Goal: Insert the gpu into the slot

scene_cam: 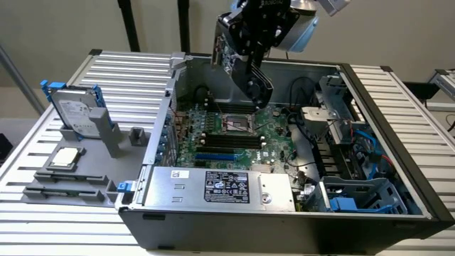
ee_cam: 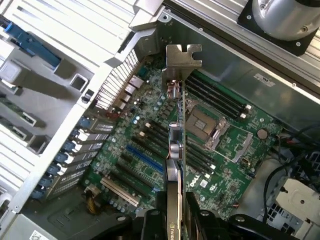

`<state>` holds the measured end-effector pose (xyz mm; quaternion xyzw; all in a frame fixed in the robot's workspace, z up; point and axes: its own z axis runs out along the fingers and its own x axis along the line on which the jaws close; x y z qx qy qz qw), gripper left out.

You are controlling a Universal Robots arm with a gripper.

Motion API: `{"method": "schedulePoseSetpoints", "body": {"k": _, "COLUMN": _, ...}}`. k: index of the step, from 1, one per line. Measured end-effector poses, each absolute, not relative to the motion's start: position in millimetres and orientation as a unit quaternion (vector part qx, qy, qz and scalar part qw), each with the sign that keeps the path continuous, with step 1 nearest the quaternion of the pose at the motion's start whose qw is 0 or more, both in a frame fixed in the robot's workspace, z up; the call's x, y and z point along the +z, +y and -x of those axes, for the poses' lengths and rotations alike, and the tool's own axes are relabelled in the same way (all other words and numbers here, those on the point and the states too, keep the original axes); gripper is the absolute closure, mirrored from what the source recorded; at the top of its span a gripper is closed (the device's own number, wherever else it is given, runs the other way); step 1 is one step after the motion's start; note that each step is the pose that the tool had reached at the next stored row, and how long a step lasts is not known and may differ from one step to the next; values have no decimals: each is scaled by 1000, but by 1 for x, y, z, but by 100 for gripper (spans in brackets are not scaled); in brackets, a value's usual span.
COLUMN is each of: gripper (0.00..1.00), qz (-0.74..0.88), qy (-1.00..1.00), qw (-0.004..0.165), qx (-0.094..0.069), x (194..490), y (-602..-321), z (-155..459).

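My gripper (scene_cam: 250,50) hangs above the open computer case, shut on the gpu (scene_cam: 259,85), a black card held tilted in the air over the far part of the green motherboard (scene_cam: 274,144). In the wrist view the gpu (ee_cam: 175,150) is seen edge-on, its metal end bracket (ee_cam: 183,56) pointing away from my gripper (ee_cam: 175,222), whose fingers (ee_cam: 150,225) clamp it from both sides. The bright-blue slot (scene_cam: 215,158) lies on the near part of the board, well below the card and apart from it. The wrist view puts the slot (ee_cam: 145,159) just beside the card's edge.
A grey labelled power-supply box (scene_cam: 220,186) fills the case's near side. Black memory slots (scene_cam: 220,140) and the square CPU socket (scene_cam: 238,121) sit beyond the blue strip. Cables and a blue drive cage (scene_cam: 355,194) are at the exterior view's right. A hard drive (scene_cam: 71,109) stands outside the case.
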<state>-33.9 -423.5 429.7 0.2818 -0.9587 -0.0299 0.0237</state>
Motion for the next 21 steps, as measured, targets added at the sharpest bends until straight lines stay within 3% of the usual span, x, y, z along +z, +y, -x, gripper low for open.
{"method": "schedulePoseSetpoints", "body": {"k": 21, "gripper": 74, "qz": -459, "qy": -888, "qw": 16, "qx": -21, "x": 418, "y": -423, "z": 34}}
